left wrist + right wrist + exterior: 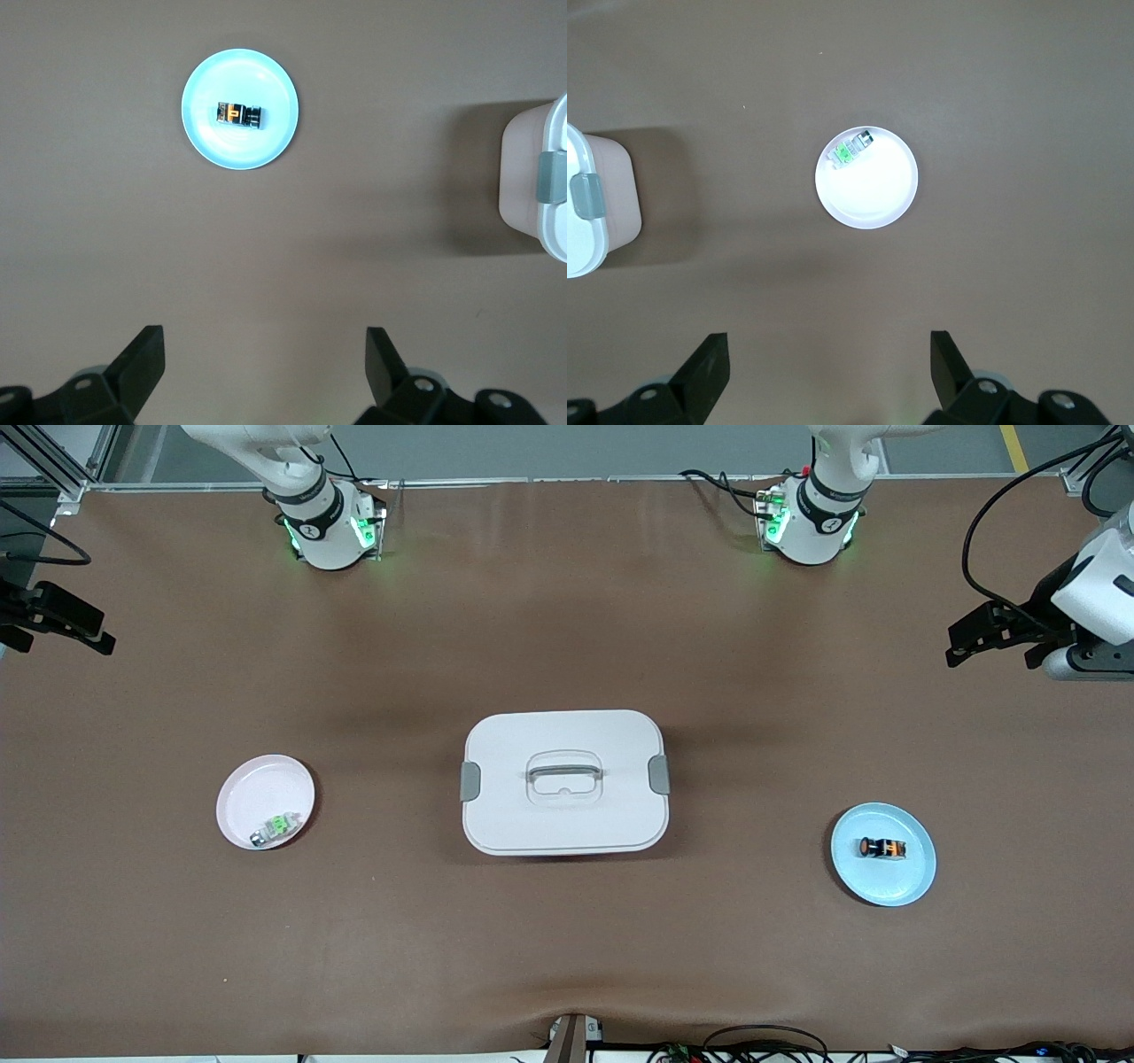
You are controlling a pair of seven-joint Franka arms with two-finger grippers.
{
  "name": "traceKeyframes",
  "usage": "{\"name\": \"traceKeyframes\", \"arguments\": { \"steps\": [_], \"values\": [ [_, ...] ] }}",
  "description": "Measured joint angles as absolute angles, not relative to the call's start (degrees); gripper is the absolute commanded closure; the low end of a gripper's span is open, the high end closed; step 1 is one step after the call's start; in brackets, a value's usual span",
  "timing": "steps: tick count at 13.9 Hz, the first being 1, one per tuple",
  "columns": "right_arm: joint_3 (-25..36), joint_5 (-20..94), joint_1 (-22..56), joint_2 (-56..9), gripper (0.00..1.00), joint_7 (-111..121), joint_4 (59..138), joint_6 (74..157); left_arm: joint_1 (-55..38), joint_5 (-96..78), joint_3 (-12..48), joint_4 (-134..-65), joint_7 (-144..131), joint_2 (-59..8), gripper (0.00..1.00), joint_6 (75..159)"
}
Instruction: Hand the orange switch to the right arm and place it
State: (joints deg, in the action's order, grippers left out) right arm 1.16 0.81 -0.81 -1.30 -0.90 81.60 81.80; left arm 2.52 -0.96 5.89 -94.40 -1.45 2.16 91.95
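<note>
Brown worktop carries a lidded white box at centre, pink plate toward right arm's end, blue plate toward left arm's.

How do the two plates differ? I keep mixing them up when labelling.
The blue plate lies toward the left arm's end of the table and holds the orange switch near its middle. The pink plate lies toward the right arm's end and holds a green-and-silver part by its rim. Both are small, round and flat on the table.
</note>
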Motion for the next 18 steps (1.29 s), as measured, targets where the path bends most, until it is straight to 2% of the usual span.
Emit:
{"name": "traceKeyframes", "arguments": {
  "steps": [14,18],
  "values": [
    [1.41,0.81,-0.83,-1.3,0.0,-0.89,81.59,81.83,2.79,-0.96,5.81,-93.4,-1.44,2.05,0.0,91.82],
    [1.42,0.81,-0.83,-1.3,0.0,-0.89,81.6,81.83,3.09,-0.96,5.45,-93.3,-1.08,0.1,0.0,91.73]
  ]
}}
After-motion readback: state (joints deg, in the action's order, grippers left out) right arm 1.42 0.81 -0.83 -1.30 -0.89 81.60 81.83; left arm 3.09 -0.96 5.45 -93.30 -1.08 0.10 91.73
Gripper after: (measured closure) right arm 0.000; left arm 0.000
